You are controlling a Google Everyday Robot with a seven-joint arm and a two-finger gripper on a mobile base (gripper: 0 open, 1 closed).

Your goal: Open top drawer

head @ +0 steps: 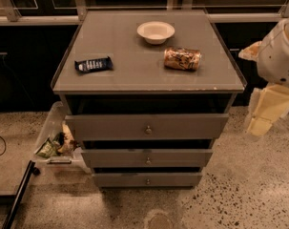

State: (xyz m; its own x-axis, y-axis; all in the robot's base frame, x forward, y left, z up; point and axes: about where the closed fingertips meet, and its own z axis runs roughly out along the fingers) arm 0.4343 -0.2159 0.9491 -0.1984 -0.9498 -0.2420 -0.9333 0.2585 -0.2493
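At the right edge of view, a rounded white arm housing bears small dark vent slits and a tan patch. Below it, the gripper is pale cream, blocky and flat-sided.
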